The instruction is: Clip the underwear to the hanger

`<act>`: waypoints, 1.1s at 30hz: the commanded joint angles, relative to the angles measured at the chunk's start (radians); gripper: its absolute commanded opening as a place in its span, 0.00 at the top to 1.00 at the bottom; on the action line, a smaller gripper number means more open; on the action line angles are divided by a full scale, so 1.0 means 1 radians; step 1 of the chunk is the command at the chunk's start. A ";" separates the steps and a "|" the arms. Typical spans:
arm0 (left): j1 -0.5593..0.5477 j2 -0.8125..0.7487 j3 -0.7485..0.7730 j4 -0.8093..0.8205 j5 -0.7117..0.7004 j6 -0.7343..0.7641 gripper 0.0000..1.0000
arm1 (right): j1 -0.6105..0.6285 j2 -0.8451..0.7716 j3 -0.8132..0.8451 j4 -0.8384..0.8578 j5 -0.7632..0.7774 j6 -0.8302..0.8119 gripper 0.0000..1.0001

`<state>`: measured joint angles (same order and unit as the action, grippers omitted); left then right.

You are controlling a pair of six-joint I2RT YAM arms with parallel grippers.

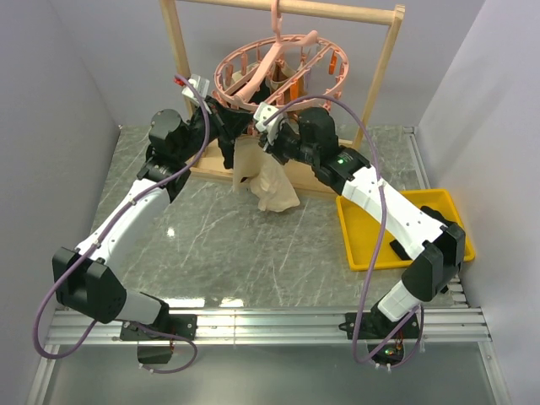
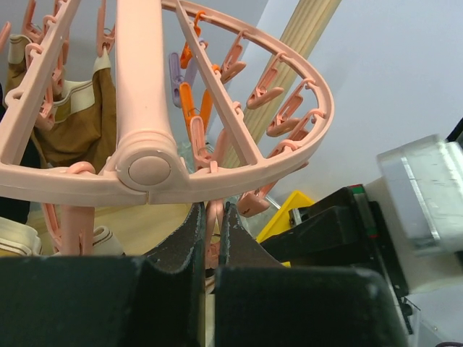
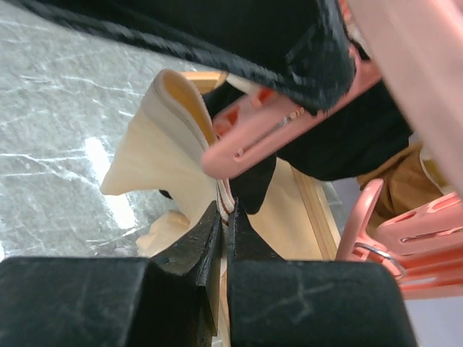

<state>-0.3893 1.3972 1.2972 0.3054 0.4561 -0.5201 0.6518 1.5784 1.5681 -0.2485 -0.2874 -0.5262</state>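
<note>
Overhead, the bench [image 1: 253, 245] is a glossy grey slab veined like marble, with light glare on it, and pale grey walls [image 1: 67, 67] close it in on three sides. A ribbed metal rail [image 1: 278, 325] runs along the near edge under the arm bases, and a yellow tray [image 1: 363, 245] sits on the bench at the right. At the back stands a wooden rack [image 1: 181, 67]; the hanger [image 1: 270, 66] hangs from its top bar by a pink hook. The underwear [image 1: 268, 181] droops below the hanger's front rim, between the two arms, its lower end down near the bench. A brown garment [image 2: 79, 123] with a cream band is clipped at the ring's far side. No writing is clear enough to read; a green light [image 1: 342, 159] glows on the right arm. The left jaws are closed, pinching a pink clip [image 2: 212, 235] under the ring. The right jaws are closed on the underwear's striped waistband edge, just below the same clip [image 3: 275, 130].
</note>
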 commanded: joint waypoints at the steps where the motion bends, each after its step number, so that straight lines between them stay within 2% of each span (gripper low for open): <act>1: -0.005 0.013 0.014 -0.068 0.110 0.019 1.00 | -0.007 0.014 0.070 -0.015 -0.053 -0.023 1.00; 18: -0.003 0.019 0.004 -0.055 0.133 0.020 1.00 | -0.044 0.069 0.191 -0.084 -0.127 0.005 1.00; 33: -0.003 0.029 0.022 -0.034 0.138 0.020 1.00 | -0.044 0.051 0.171 -0.164 -0.205 -0.041 1.00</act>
<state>-0.3855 1.4208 1.3025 0.3321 0.4999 -0.5114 0.6106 1.6543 1.7134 -0.4004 -0.4595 -0.5510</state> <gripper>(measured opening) 0.064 0.034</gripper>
